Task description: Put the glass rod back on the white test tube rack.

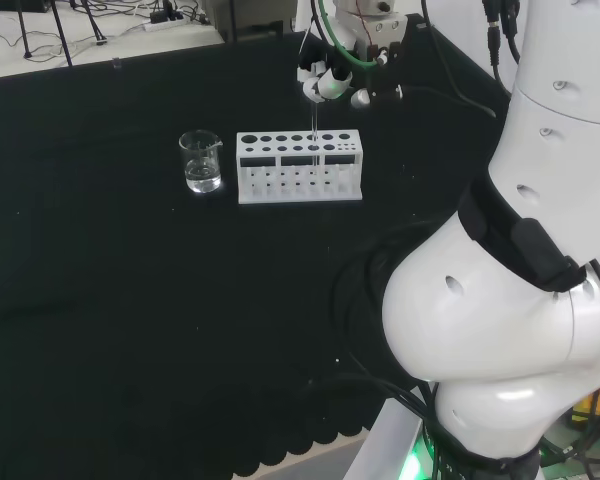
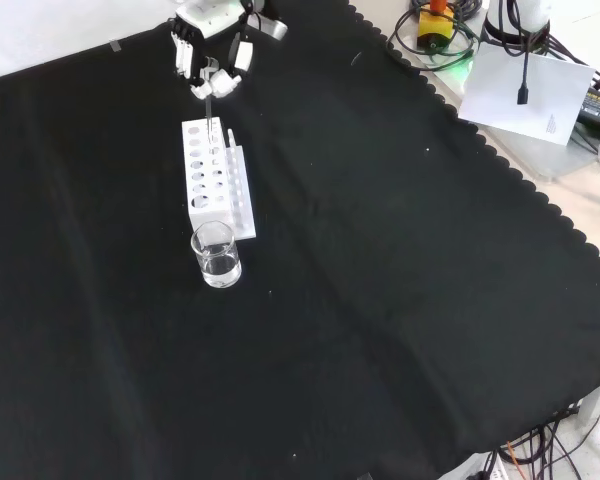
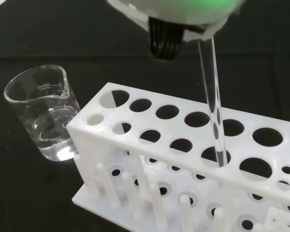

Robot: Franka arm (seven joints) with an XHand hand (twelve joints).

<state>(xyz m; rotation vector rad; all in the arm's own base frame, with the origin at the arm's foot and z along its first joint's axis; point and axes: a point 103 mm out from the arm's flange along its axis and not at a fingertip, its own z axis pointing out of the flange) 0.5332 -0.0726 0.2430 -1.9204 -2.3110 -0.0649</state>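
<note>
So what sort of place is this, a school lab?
Probably a robotics lab set up like a chemistry bench: a white test tube rack, a glass beaker holding clear liquid, and the hand holding a glass rod.

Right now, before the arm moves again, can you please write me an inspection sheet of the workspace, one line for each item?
Surface: black cloth covers the bench, bare apart from the ware.
Job's things: glass rod upright, its lower end in a hole of the white rack.
Clutter: beaker with clear liquid beside one end of the rack.
Hand: hand above the rack, fingers curled round the rod's top.
Cables: wires off the cloth's far corner in the front view.
Surroundings: white paper sheet beyond the cloth's edge.
</note>
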